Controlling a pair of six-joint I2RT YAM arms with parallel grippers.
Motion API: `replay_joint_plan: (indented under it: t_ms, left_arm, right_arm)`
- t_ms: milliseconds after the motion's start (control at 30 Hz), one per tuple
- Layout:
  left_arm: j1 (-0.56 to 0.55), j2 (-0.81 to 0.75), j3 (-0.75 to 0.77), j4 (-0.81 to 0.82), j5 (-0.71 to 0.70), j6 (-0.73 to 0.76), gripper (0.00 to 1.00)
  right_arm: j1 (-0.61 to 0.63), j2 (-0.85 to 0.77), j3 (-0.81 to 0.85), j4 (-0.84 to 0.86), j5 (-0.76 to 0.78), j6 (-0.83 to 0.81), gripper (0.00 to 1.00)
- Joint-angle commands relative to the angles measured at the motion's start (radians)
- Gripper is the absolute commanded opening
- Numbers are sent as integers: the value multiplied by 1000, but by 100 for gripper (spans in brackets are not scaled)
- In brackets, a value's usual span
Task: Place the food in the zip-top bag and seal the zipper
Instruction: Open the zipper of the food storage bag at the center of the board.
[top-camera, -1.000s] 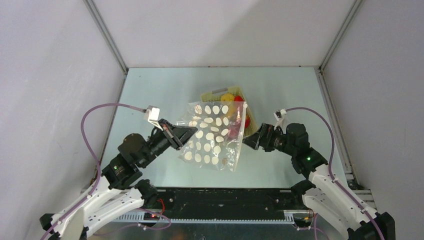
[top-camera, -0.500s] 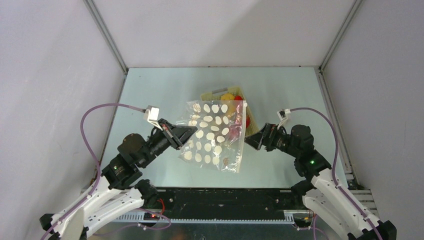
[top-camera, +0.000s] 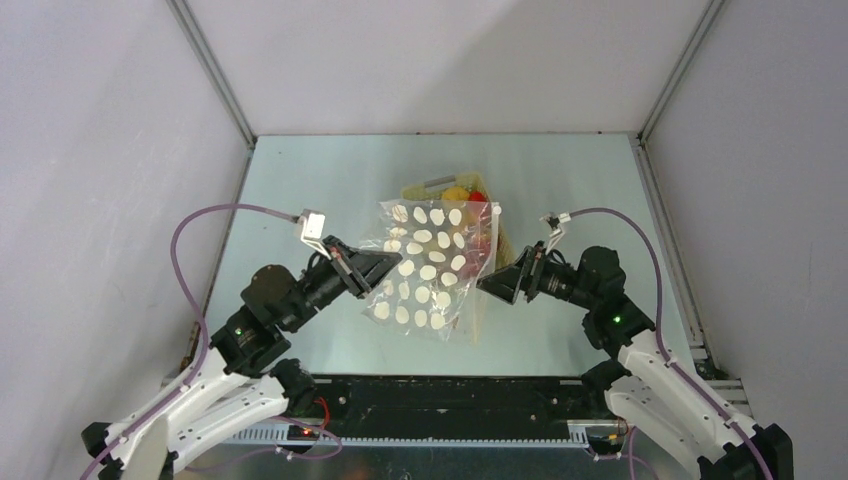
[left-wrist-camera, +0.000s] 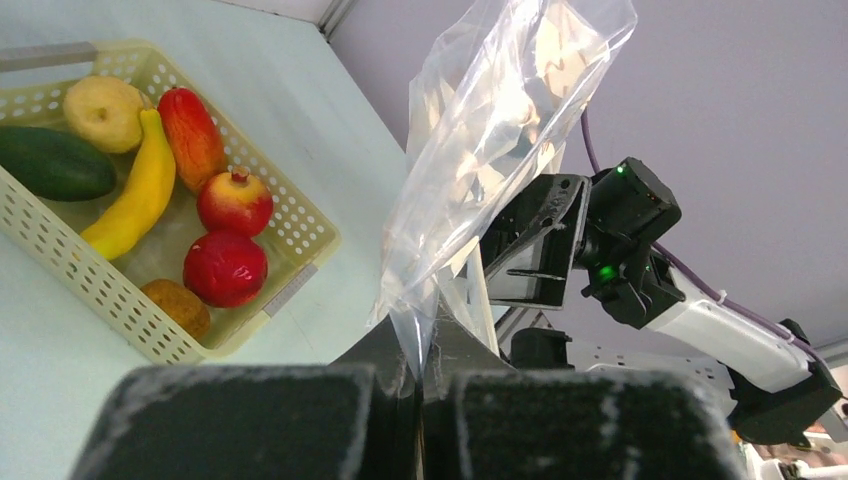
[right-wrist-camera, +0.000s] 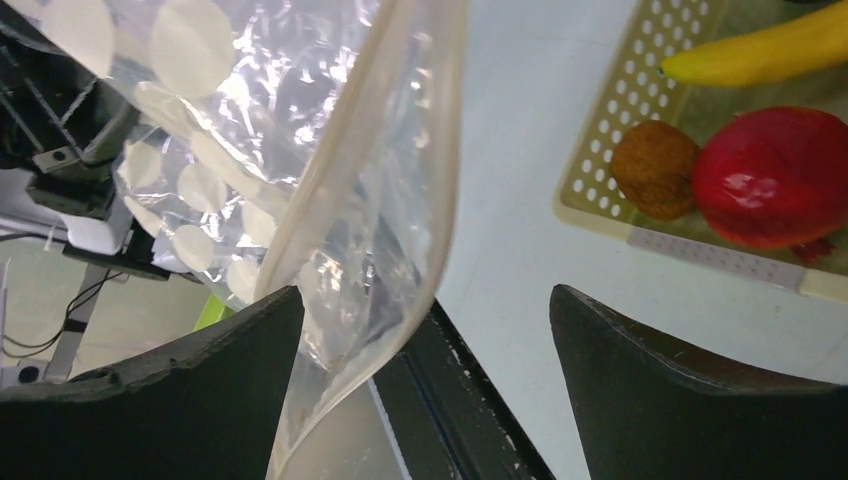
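Observation:
The zip-top bag (top-camera: 430, 265), clear with white dots, hangs in the air between my arms, in front of the basket. My left gripper (top-camera: 385, 268) is shut on its left edge, and the plastic is pinched between the closed fingers in the left wrist view (left-wrist-camera: 420, 365). My right gripper (top-camera: 488, 284) is open at the bag's right edge. In the right wrist view the gripper (right-wrist-camera: 425, 292) straddles the zipper (right-wrist-camera: 350, 150), which lies close to its left finger (right-wrist-camera: 200, 400). The food lies in the basket: banana (left-wrist-camera: 135, 195), green piece (left-wrist-camera: 55, 165), red fruits (left-wrist-camera: 224, 268).
The pale yellow perforated basket (top-camera: 415, 190) stands on the table just beyond the bag; its rim also shows in the left wrist view (left-wrist-camera: 300, 275) and the right wrist view (right-wrist-camera: 700, 245). A brown fruit (right-wrist-camera: 655, 168) sits in its corner. Grey walls enclose the table.
My right gripper has moved left up to the bag's right edge. The bag has shifted slightly, its lower part drawn in. My left gripper keeps its hold.

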Motion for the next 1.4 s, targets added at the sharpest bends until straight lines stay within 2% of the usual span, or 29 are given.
replay_joint_plan:
  t_ms: [0,33,100,233,300,400,467,500,533,700,767,833,867,933,967,1200,1367]
  left_arm:
    - [-4,20,-9,70,46,-18,0]
    - [-5,22,-10,75,50,-18,0]
    - [-5,29,-12,81,53,-22,0]
    - [-4,26,-22,86,45,-28,0]
    - [-5,20,-30,96,47,-32,0]
    - [-4,7,-48,105,51,-36,0]
    - [-5,-5,-54,105,53,-36,0]
    - [-5,-13,-55,106,53,-36,0]
    - [-5,-16,-57,105,54,-35,0]
    - [-4,-50,-76,105,45,-33,0]
    - [-5,-60,-73,85,10,-35,5]
    - [-5,-67,-53,9,-56,-37,35]
    - [-5,-73,-45,-60,-79,-35,68]
    - [-5,-88,-19,-177,-169,-29,96]
    - [-4,-93,-2,-218,-243,-34,99]
    - [-4,-163,92,-651,-605,-148,100]
    - [-4,-179,174,-834,-689,-197,100]
  right_arm:
    - [27,7,6,124,-34,25,92]
    - [31,7,5,141,-35,31,89]
    - [44,9,4,163,-31,40,70]
    - [62,0,4,183,0,53,43]
    - [69,-7,4,186,19,56,33]
    - [81,-12,6,201,38,60,25]
    - [86,-11,5,206,48,63,12]
    - [87,-10,6,205,57,68,3]
    - [90,-8,6,196,79,70,0]
    - [95,18,11,150,122,69,0]
    - [107,22,13,162,117,67,0]
    - [132,23,25,142,131,50,0]
    - [145,25,44,121,158,31,0]
    - [188,34,89,42,221,-11,0]
    - [221,47,105,-11,270,-21,0]
    - [370,185,248,-197,521,-35,0]
    - [409,287,341,-324,657,16,0]
